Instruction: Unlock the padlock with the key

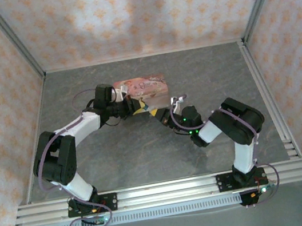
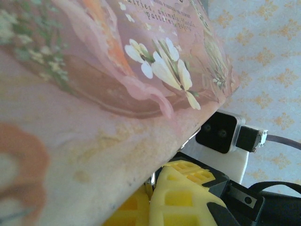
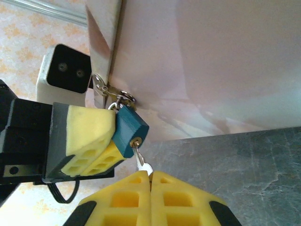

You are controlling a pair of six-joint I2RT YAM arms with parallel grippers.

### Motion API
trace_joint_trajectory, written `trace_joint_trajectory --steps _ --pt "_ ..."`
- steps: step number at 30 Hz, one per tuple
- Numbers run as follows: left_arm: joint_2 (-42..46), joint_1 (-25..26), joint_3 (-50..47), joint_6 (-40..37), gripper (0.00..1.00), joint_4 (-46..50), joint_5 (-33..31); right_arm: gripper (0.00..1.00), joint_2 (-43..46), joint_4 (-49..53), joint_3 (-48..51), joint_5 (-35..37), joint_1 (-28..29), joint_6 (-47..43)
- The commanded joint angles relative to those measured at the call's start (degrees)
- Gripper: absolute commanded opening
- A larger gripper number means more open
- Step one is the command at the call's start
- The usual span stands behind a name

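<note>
Tin [image 1: 145, 85] sits about mid-counter [image 1: 208, 74], somewhat nearer the far edge. Both arms converge on its near side.

Padlock [image 3: 128, 132] hangs by its shackle from the hasp [image 3: 100, 84] on the tin, well above the counter surface, with the keyhole facing down and toward the near edge.

Left fingers [image 3: 89, 129] are closed, their tips clamped on the padlock's side and holding the body tilted.

Key [image 3: 141, 160] has its blade entered in the keyhole. Its head is pinched between the right fingers [image 3: 122, 202], which are closed with the tips pressed together just below the padlock.

Whether the shackle is released cannot be told.
</note>
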State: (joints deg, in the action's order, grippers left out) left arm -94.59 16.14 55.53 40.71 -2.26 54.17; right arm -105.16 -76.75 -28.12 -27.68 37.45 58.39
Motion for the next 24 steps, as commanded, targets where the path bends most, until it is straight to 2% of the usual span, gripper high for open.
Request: trace_joint_trajectory --steps 1,17,24 --pt "2.0 0.7 -0.6 0.1 0.0 -1.9 3.0 0.0 0.7 -3.8 -1.6 -1.1 -0.3 1.6" --pt "2.1 0.6 -0.9 0.4 0.0 -2.3 4.0 0.0 -1.5 -3.8 -3.8 -0.5 -0.7 -1.8" --pt "2.5 0.6 -0.4 -1.2 0.0 -0.1 4.3 0.0 -1.7 -3.8 -5.6 -1.5 -0.8 1.8"
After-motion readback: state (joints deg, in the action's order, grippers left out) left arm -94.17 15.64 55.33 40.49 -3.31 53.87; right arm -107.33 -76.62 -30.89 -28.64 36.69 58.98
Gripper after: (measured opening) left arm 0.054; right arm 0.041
